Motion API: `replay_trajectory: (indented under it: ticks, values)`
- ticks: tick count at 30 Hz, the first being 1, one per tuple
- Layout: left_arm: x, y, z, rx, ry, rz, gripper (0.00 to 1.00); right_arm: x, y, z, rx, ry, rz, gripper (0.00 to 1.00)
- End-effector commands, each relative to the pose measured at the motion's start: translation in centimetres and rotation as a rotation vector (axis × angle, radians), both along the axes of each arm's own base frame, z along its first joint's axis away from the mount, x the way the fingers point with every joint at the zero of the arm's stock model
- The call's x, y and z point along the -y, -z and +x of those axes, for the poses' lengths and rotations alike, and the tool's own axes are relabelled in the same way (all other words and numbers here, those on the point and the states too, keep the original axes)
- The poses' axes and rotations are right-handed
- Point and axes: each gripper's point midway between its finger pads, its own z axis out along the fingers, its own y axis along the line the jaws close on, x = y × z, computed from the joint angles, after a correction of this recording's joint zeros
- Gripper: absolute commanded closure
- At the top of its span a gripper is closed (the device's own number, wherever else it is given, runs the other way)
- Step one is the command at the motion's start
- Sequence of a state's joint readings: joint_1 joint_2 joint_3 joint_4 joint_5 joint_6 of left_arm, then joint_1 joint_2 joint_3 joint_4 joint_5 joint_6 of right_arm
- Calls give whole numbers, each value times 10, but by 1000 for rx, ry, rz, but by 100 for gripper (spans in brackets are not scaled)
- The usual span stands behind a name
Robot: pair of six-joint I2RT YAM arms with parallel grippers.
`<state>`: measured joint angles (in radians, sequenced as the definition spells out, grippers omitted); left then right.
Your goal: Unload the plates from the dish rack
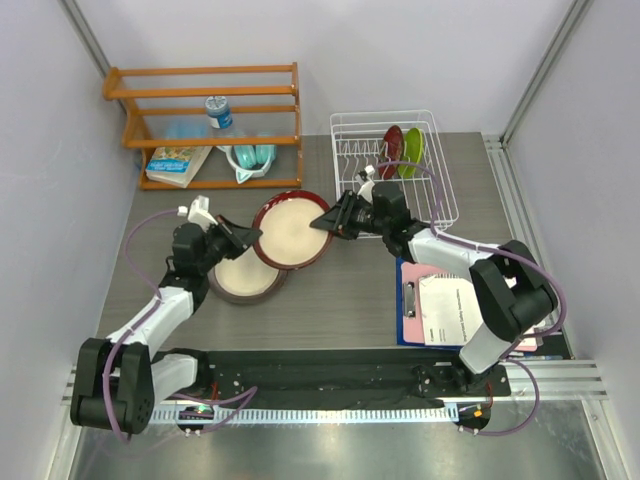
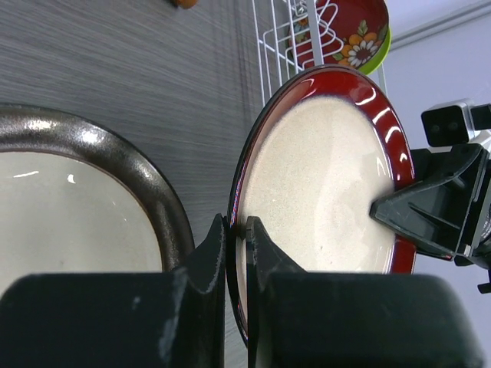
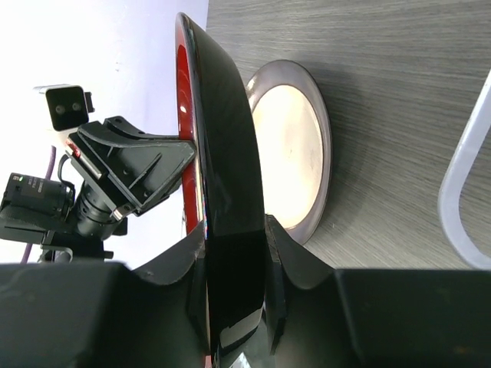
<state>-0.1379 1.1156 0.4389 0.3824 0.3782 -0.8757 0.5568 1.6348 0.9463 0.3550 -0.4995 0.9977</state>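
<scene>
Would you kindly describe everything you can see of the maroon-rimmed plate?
The maroon-rimmed plate is round, glossy and ceramic-looking, with a speckled cream centre and a dark underside. It is held above the table, partly over the grey-rimmed plate, with the left tool and right tool clamped on opposite rims.

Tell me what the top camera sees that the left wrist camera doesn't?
Only the top view: the clipboard, the bottle and the book. Only the left wrist view: the flowers painted on the red plate in the rack. Both: the maroon plate, pinched by the left gripper and the right gripper, and the grey plate lying flat.
</scene>
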Motion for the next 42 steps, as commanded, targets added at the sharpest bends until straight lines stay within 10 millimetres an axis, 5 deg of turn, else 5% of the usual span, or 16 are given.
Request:
replay_trajectory:
  ticks: [1,6,10,12,16,18,42]
  values:
    - [41,-10,-27,72,239,-7,100,-41,-108,-36,252,-218,290,99]
    - [34,-7,-27,58,201,28,100,-41,-103,-35,236,-214,287,99]
    - [24,-11,-29,66,158,75,100,-44,-93,-32,217,-214,276,83]
    - [20,-13,-29,63,132,90,100,-45,-84,-30,196,-212,267,67]
    - [12,-23,-30,82,94,112,100,-47,-75,-27,173,-211,268,60]
    - [11,-26,-31,91,89,118,100,-47,-72,-26,167,-211,266,47]
    - [-18,-47,-30,129,-4,111,100,-50,-43,-17,90,-240,283,32]
